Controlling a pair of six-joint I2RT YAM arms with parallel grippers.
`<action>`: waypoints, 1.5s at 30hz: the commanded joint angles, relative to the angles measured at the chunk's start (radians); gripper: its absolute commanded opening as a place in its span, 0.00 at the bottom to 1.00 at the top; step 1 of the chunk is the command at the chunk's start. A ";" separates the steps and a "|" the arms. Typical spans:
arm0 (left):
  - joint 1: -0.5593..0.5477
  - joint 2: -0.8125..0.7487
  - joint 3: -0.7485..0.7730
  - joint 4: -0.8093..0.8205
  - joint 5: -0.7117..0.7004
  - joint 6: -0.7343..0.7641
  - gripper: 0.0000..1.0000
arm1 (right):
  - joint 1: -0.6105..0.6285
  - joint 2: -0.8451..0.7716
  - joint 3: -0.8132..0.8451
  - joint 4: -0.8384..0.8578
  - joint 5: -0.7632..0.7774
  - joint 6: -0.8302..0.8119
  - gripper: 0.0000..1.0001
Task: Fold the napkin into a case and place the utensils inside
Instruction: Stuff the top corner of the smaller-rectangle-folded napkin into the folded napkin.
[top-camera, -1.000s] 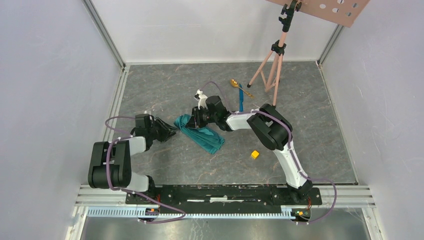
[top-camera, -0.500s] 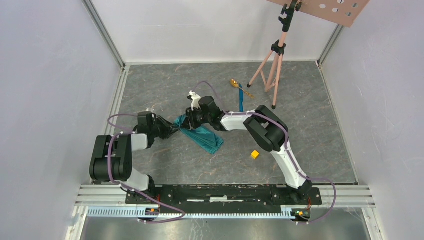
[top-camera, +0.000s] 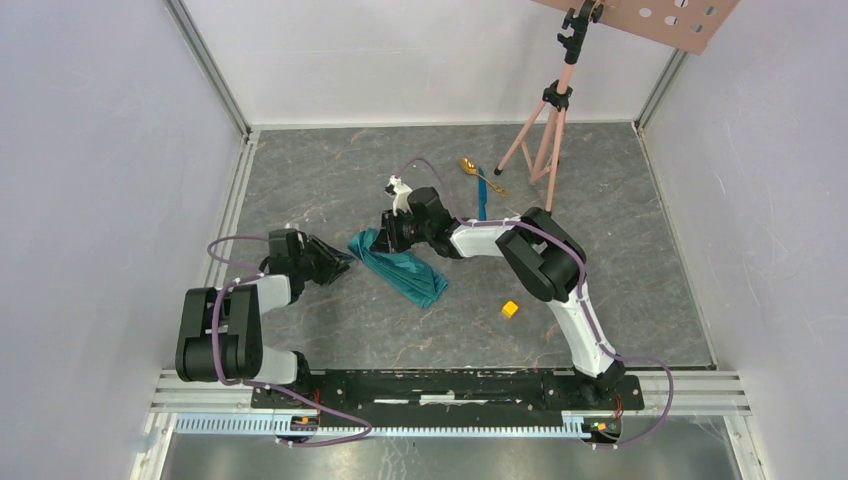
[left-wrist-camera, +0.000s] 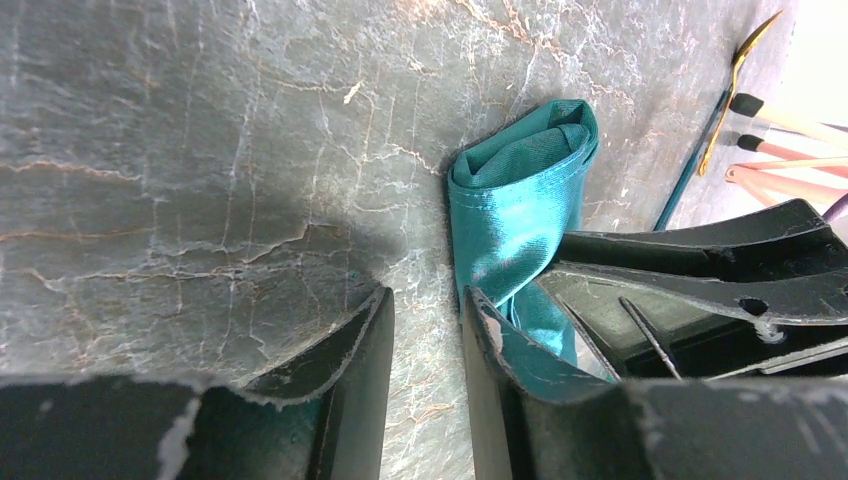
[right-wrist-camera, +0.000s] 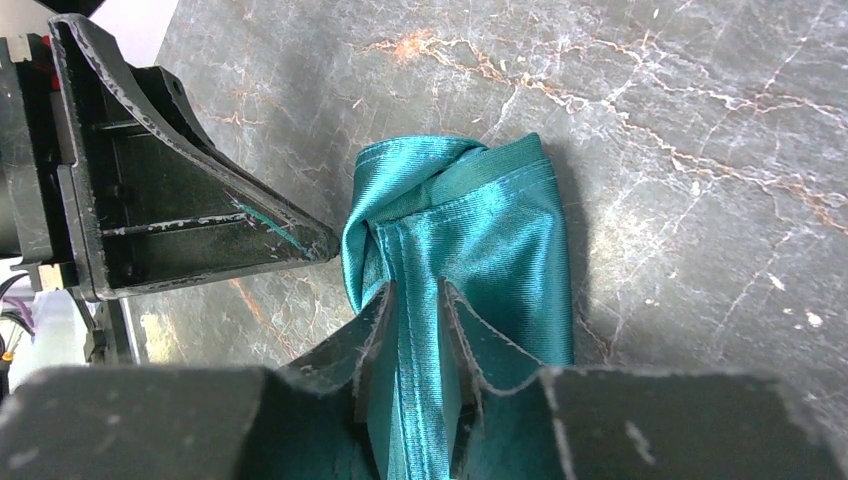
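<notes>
At the middle of the grey, marble-veined table (top-camera: 320, 180): pulled the left gripper (top-camera: 338, 262) back off the napkin (top-camera: 408, 272) after nudging in against its far-left end half a second ago. Now parked just beside the cloth, jaws slightly apart with only bare tabletop between them. Kept the right gripper (top-camera: 390, 236) slightly open over the fabric at that same bunched end. Left the napkin a long, rumpled diagonal strip, barely altered by the poke, so the fold probably needs more tidying before loading. Gold spoon (top-camera: 467, 166) and blue knife (top-camera: 481, 203) untouched farther back, by the feet of a pink tripod (top-camera: 545, 130). Elsewhere: a yellow cube (top-camera: 510, 309) right of the cloth, plain white walls (top-camera: 430, 60) on three sides, an aluminium rail (top-camera: 700, 382) along the near edge.
</notes>
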 joint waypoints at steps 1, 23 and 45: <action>0.006 0.007 0.029 -0.038 -0.042 -0.011 0.40 | 0.008 0.030 0.056 0.023 -0.004 0.007 0.24; -0.068 -0.081 0.037 -0.155 -0.092 0.024 0.34 | 0.027 -0.001 0.039 0.039 -0.010 0.037 0.21; -0.112 0.065 0.211 -0.124 -0.056 0.027 0.26 | 0.085 0.097 0.108 -0.072 0.094 -0.047 0.00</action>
